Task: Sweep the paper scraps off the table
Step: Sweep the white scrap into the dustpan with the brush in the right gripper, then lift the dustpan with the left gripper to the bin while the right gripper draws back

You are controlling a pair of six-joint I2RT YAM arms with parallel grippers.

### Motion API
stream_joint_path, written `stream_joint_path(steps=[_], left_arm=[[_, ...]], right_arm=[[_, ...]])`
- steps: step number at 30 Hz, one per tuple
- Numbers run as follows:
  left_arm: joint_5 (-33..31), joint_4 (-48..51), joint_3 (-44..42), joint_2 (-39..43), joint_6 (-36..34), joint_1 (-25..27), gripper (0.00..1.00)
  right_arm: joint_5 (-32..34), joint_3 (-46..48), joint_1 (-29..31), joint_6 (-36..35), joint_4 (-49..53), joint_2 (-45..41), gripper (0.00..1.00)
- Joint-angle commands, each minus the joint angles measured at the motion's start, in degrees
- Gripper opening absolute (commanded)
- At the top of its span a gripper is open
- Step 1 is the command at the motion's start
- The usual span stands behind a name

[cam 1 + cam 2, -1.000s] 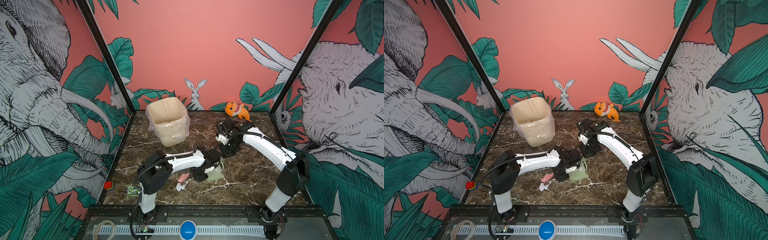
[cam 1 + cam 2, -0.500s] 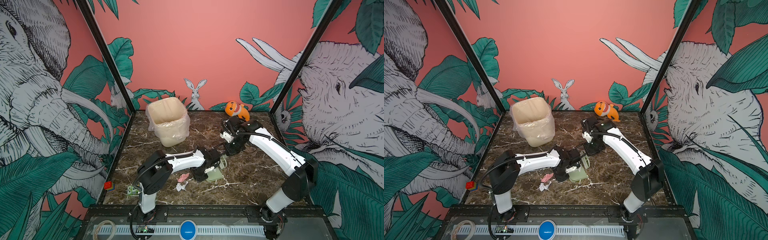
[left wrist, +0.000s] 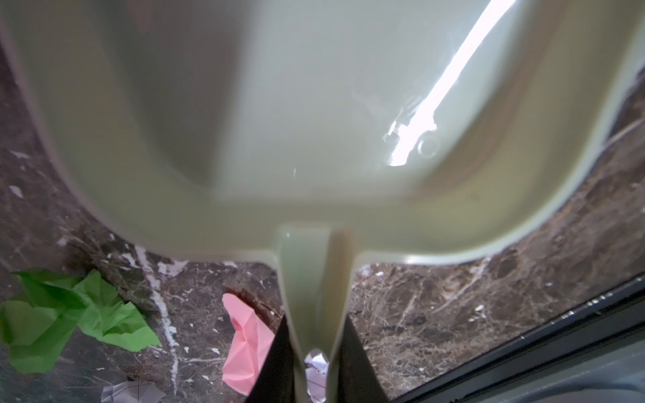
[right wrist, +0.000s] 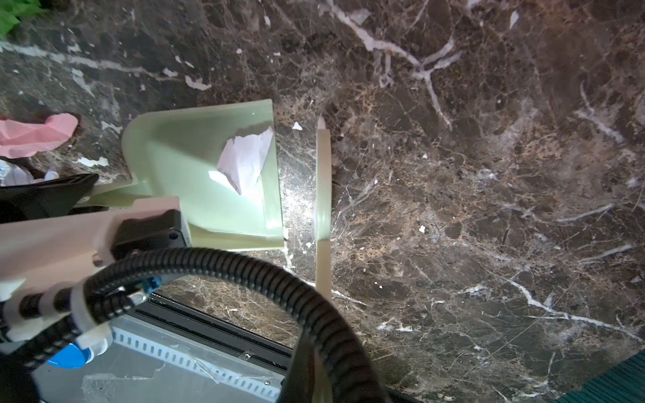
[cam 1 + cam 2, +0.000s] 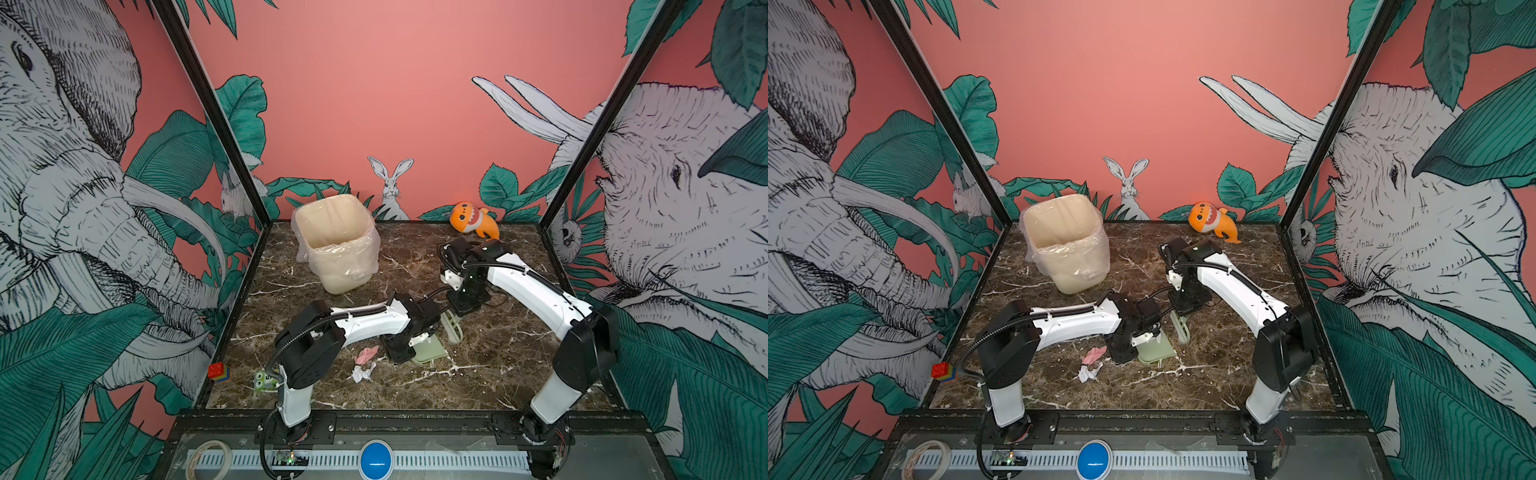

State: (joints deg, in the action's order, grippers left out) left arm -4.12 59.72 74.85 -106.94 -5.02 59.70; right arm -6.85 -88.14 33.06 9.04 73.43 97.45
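Note:
My left gripper (image 5: 400, 350) (image 3: 316, 335) is shut on the handle of the pale green dustpan (image 5: 430, 352) (image 4: 209, 195), which lies flat on the table (image 5: 498, 365). One white paper scrap (image 4: 246, 160) lies inside the pan near its lip. My right gripper (image 5: 465, 305) is shut on the pale green brush (image 5: 454, 328) (image 4: 323, 209), which hangs just off the pan's open edge. Left of the pan lie a pink scrap (image 5: 366, 354) (image 3: 246, 345), a white scrap (image 5: 360, 372) and a green scrap (image 3: 69, 324). The left arm hides the green one in both top views.
A cream bin (image 5: 336, 249) lined with a clear bag stands at the back left. An orange plush shark (image 5: 473, 218) lies at the back wall. A small green toy (image 5: 262, 380) and a red block (image 5: 218, 371) sit at the front left corner.
My right gripper has shifted a little to the right and towards the front with the brush, which now shows beside the pan. The left arm and dustpan have stayed put.

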Motion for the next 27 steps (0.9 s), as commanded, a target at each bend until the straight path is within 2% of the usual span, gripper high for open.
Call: stream_joint_path(steps=[1,10,15,21,27], left_arm=[[-0.54,0.77,0.98,1.47,-0.21,0.33,0.12],[-0.74,0.84,1.19,1.2,-0.18,0.33,0.12],[-0.82,0.78,1.17,1.38,-0.17,0.33,0.12],[-1.39,0.41,0.57,2.07,0.16,0.33,0.12],[-2.59,-0.24,-0.57,4.12,0.53,0.28,0.11]], right_arm=[[-2.98,-1.3,2.43,-1.43,1.13,1.02,0.0],[-5.0,-3.72,5.19,-2.53,2.23,3.21,0.0],[-8.92,-2.78,5.16,-3.02,1.39,2.18,0.0],[-5.19,-2.55,3.78,-2.57,2.28,-1.01,0.0],[-1.72,-2.12,-0.19,-3.29,5.23,-5.06,0.0]])
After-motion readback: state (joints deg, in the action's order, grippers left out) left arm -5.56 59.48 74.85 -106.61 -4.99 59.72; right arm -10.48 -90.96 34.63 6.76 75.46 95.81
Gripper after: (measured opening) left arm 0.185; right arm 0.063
